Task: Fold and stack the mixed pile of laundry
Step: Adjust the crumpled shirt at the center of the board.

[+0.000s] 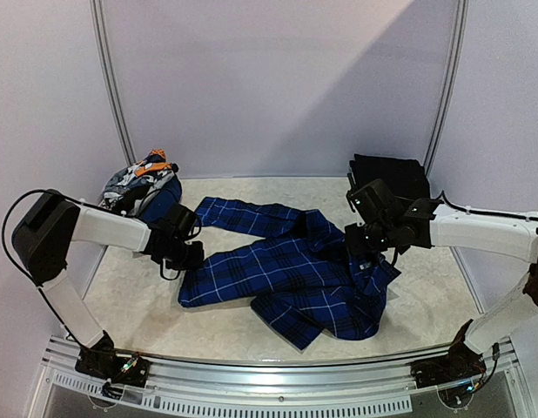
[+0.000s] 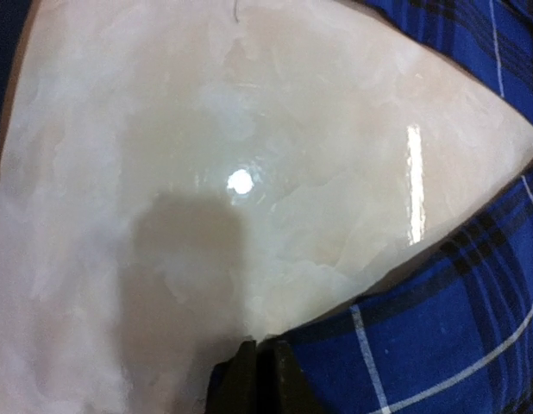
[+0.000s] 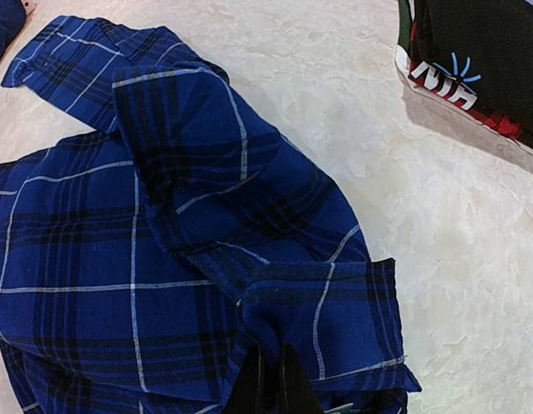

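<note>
- blue plaid shirt lies spread mid-table, pulled out for folding
- right tool is clamped on its bunched edge, likely to lift it
- left tool sits at the opposite hem, fingers nearly together; can't tell if it's gripping

I'm watching from above and behind; both wrist cameras are peering down close, apparently sharing the blue plaid shirt.

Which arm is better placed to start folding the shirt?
Right, probably. The right gripper is shut on a fold of the shirt; the left gripper is at its edge, grip unclear.
</note>
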Motion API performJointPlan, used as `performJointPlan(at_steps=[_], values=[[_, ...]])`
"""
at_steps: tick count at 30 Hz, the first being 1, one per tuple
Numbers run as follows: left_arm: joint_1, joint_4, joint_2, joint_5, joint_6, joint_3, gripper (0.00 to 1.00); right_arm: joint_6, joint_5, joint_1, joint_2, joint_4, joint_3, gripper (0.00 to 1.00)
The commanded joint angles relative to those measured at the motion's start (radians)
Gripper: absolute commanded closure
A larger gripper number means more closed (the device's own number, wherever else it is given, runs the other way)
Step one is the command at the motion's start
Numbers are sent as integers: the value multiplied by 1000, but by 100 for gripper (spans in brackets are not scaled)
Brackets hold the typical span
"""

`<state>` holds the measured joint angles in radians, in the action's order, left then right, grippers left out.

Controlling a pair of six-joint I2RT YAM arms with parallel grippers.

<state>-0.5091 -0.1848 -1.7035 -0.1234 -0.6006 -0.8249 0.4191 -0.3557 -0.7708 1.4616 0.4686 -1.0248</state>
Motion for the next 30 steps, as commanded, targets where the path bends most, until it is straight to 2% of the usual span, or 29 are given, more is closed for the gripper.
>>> performJointPlan(at_steps=[1,6,21,30], values=[[9,41,-39,-2,-2,7,100,-7,-1,8,8,-17,6,100],[7,44,31,-15,14,11,100,-4,-19,10,-10,-11,9,100],[4,-122,448,-128,68,22,100,-4,-1,9,-193,32,8,100],[4,-208,562,-174,118,-37,100,-14,14,9,-241,61,-53,100]])
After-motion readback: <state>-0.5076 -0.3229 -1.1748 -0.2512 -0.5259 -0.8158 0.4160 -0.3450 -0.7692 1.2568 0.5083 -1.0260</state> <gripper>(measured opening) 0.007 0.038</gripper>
